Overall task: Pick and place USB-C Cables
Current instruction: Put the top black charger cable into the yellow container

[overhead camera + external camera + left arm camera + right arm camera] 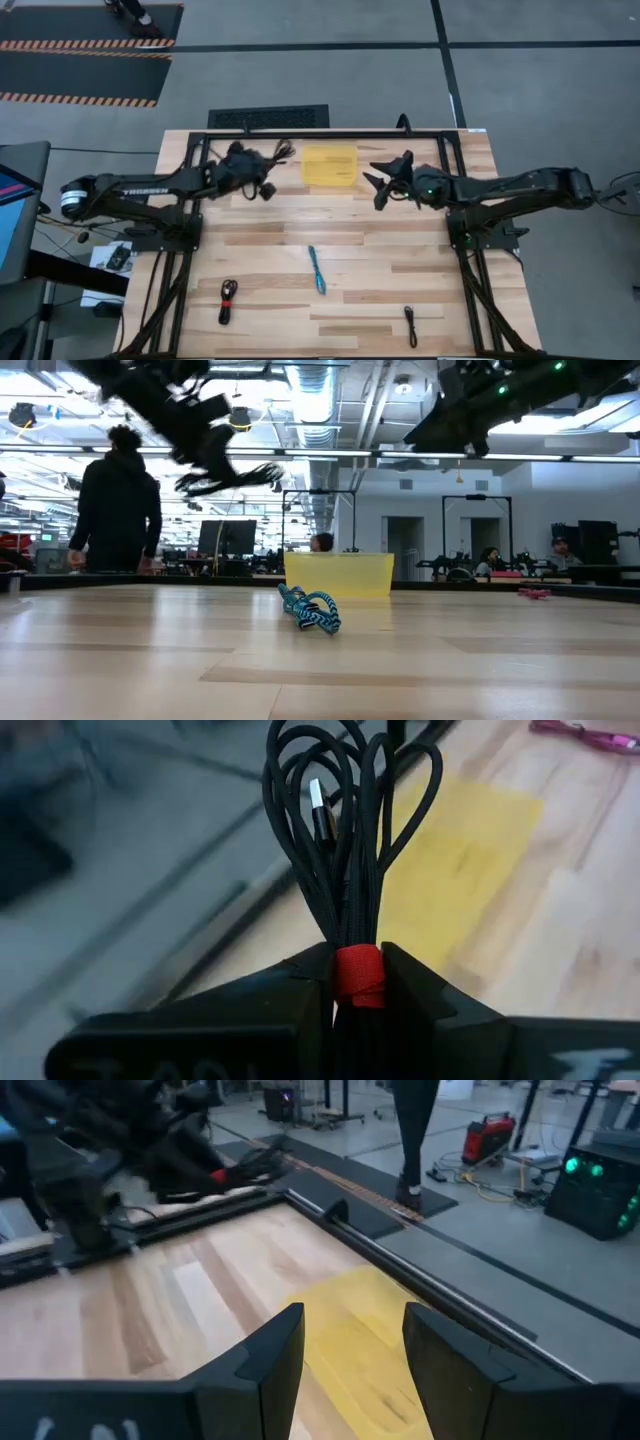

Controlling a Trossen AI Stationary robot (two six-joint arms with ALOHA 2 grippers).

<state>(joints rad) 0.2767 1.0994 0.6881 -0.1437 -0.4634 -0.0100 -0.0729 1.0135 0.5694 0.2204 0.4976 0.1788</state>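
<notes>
Open workshop hall behind a wooden table (300,225)
Grey floor (540,90), striped mats (80,45), ceiling lights (312,400), a person (118,500) standing

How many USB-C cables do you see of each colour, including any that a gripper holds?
Black with red: 2 (loose cable; held cable in left gripper)
Plain black cable: 1
Light blue cable: 1
Pink-red cable: 1
Total: 5

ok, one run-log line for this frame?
left tool: shut on black cable, raised near yellow bin | right tool: open, empty, by bin | light blue cable: on table
</notes>
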